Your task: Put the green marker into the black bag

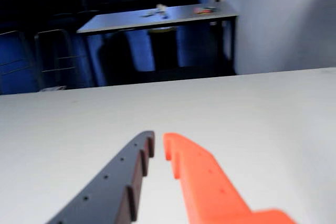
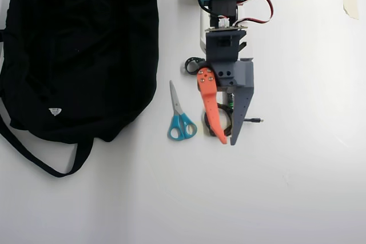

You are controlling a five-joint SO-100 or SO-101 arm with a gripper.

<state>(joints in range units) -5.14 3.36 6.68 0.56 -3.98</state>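
The green marker is showing only as a sliver of green in the overhead view, peeking out between the two fingers of the claw; the rest of it is lying hidden under the arm, so how it is lying cannot be told. A coiled black cable is sitting under the claw too, with its plug end sticking out just to the right of the grey finger in that view.

The claw is hanging over the white table with its tips almost together, only a narrow gap between them, and nothing is sitting between the fingers. In the wrist view the grey finger and the orange finger are pointing out across bare table, tips just apart.

Blue-handled scissors are lying just left of the orange finger in the overhead view, apart from it. The black bag is sitting well to the left of the claw, beyond the scissors, with its strap trailing toward the lower left.
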